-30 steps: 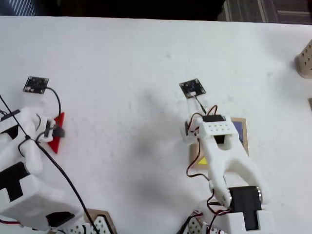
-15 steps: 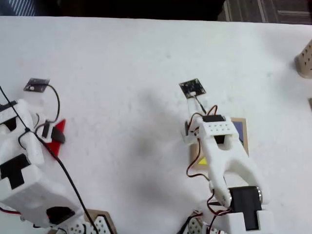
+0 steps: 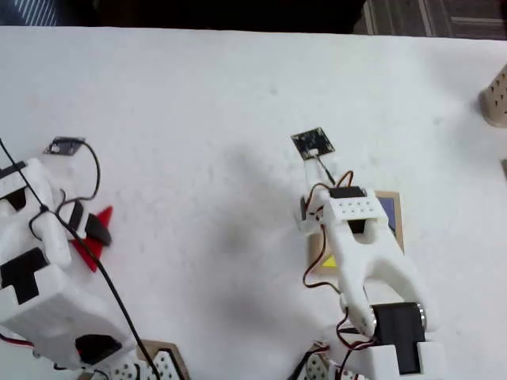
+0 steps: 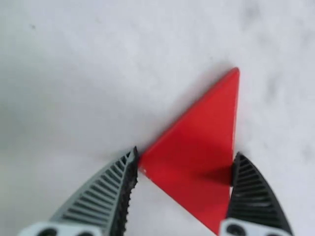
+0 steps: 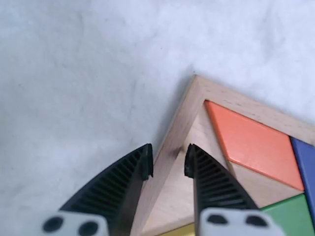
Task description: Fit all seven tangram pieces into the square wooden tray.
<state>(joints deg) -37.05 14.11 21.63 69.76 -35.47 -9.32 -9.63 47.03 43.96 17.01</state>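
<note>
High view: white table (image 3: 238,95), dark room at 12 o'clock. Left gripper (image 4: 186,156) pinches the red triangle (image 4: 206,128) at 9 o'clock. Right wrist view adds the right gripper (image 5: 168,150) clamping the tray (image 5: 246,105) wall.

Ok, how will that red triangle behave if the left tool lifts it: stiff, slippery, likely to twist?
Probably stiff: the red triangle keeps straight edges between the fingers of the left tool. It looks thin and light, so lifting should be easy. The fingers touch only a corner and an edge, and its face looks smooth, so it may pivot or slip.
</note>
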